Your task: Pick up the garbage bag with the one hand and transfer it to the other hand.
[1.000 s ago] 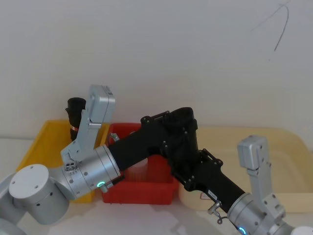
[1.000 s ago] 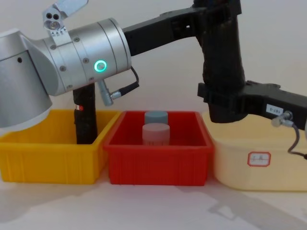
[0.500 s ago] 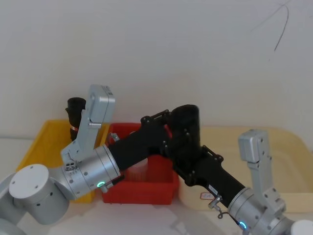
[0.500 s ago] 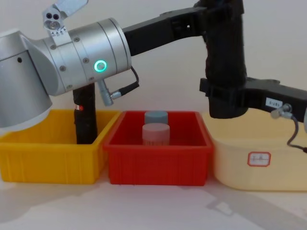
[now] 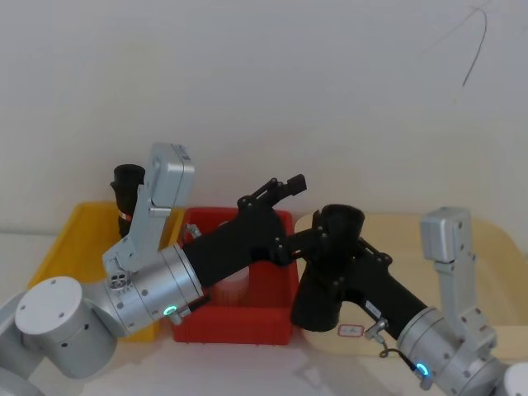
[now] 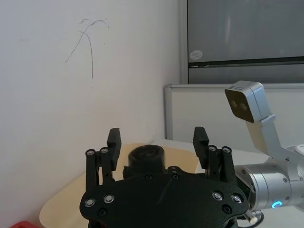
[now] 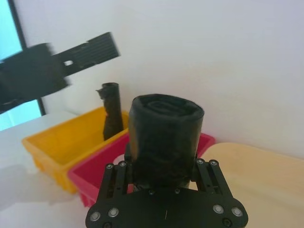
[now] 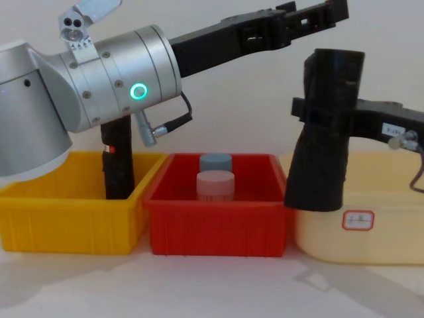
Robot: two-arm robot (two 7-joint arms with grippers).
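Below the right gripper (image 8: 329,114), a red bin (image 8: 218,228) holding two jars (image 8: 215,187) and a cream tray (image 8: 371,232) are sitting side by side. Right gripper is clenching the bag (image 8: 324,165), tilted, around its upper half. Left gripper (image 8: 328,13), just above, is hanging spread wide, clear of the bag.
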